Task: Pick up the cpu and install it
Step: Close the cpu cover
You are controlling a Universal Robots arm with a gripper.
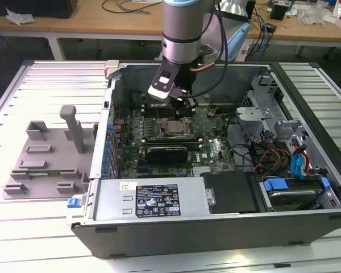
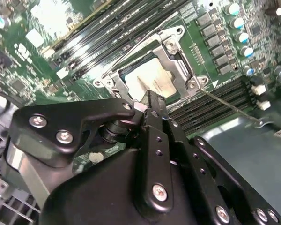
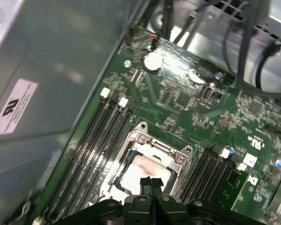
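The cpu lies flat in the socket on the green motherboard inside the open computer case. Its pale silvery top shows in both wrist views, ringed by the metal socket frame. My gripper hangs just above the socket, toward its far side. Its two black fingers are pressed together with nothing between them, the tips over the chip's edge. A thin latch lever sticks out beside the socket.
Memory slots flank the socket on both sides. A power supply fills the case's near side, with drive bays and cables at the exterior view's right. Grey fixture blocks stand on the table at the exterior view's left.
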